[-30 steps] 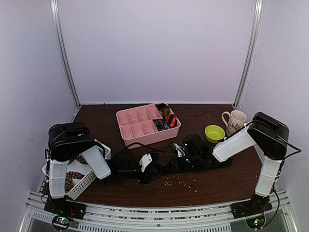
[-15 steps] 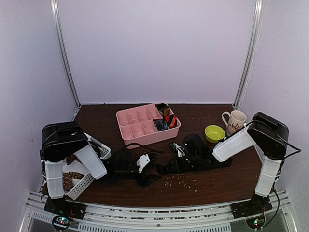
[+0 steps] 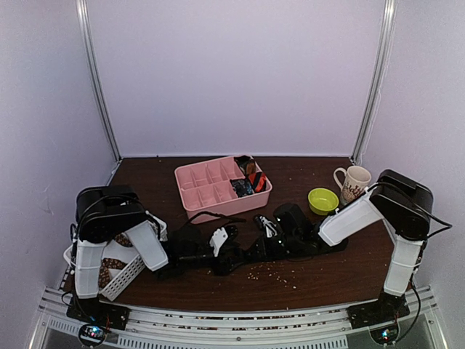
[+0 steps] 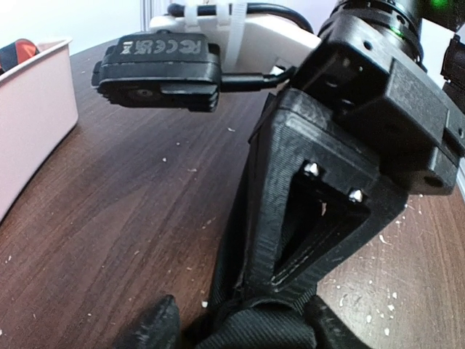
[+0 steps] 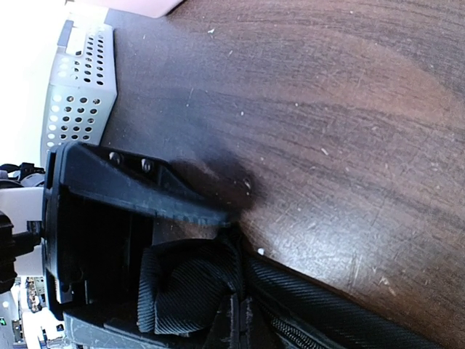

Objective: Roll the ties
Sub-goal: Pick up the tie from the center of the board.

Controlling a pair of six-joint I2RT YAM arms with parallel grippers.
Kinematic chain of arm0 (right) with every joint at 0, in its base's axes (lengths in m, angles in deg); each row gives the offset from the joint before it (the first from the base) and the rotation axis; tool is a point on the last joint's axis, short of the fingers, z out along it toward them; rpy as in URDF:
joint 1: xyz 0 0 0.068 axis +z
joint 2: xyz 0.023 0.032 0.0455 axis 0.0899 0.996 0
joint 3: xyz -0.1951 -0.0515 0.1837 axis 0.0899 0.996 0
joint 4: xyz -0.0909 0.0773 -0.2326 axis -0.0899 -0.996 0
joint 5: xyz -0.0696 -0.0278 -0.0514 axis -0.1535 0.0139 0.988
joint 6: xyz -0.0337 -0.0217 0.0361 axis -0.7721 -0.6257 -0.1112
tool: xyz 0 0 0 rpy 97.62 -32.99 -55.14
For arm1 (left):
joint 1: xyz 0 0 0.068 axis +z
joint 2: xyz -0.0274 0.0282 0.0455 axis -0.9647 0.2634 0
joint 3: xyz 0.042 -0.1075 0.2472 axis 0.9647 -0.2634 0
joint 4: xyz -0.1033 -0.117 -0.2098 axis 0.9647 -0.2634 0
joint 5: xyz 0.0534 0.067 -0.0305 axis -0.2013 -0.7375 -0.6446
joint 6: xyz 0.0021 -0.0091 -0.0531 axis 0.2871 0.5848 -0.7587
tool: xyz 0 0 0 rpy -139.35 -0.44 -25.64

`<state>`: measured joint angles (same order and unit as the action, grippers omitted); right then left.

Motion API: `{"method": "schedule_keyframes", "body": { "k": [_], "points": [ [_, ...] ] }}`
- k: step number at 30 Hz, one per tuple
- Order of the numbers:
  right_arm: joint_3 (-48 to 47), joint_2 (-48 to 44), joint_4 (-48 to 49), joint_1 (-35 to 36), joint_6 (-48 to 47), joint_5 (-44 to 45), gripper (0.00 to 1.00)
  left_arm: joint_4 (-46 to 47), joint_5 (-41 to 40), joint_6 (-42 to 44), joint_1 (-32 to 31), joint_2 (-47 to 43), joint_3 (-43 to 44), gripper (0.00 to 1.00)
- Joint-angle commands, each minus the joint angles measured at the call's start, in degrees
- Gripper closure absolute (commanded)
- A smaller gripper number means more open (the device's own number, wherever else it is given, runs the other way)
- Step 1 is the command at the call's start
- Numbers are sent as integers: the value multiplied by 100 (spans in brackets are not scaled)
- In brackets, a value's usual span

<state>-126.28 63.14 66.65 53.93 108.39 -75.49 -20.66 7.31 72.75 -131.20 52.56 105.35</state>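
Observation:
A plain black tie (image 3: 251, 256) lies across the brown table between my two arms. My left gripper (image 3: 231, 252) is shut on a folded part of it; in the left wrist view (image 4: 251, 331) the ribbed fabric (image 4: 254, 327) sits between the two fingers. My right gripper (image 3: 257, 246) faces it closely and is shut on the tie; in the right wrist view (image 5: 245, 327) the tie's coiled end (image 5: 185, 280) lies beside the jaws and its band (image 5: 349, 316) runs off right. Coiled ties (image 3: 251, 178) sit in the pink tray (image 3: 196, 190). Brown patterned ties (image 3: 109, 270) lie in the white basket (image 3: 129, 270).
A green bowl (image 3: 322, 200) and a patterned mug (image 3: 353, 183) stand at the right. Light crumbs (image 3: 272, 275) are scattered in front of the grippers. The pink tray's wall (image 4: 36, 123) is near the left gripper's left side. The perforated basket (image 5: 80, 80) shows beyond it.
The left arm swung left with the tie half a second ago and has come back right, so the two grippers are close together again. The right arm has barely moved.

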Motion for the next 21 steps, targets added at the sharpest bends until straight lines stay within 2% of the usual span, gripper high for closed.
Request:
{"method": "schedule_keyframes", "body": {
  "k": [1,3,6,11,14,17,21],
  "points": [
    [209,252,-507,85,60,237,100,45,37,-75,-31,54,41,48],
    [224,203,-470,93,77,195,100,-572,79,135,-31,-135,98,55],
    [272,35,-423,84,87,106,100,-2097,197,677,-31,-566,269,63],
    [338,-378,-318,2,132,-114,99,-4183,123,1438,-31,-1100,609,68],
    [324,-632,-233,-26,179,-232,87,-5039,146,1725,-27,-1093,889,70],
    [326,-768,7,-10,376,-420,73,-5346,184,1834,-23,-1077,980,70],
    [334,-790,271,50,639,-536,62,-5500,219,1855,-30,-1032,1042,70]
  ]
}}
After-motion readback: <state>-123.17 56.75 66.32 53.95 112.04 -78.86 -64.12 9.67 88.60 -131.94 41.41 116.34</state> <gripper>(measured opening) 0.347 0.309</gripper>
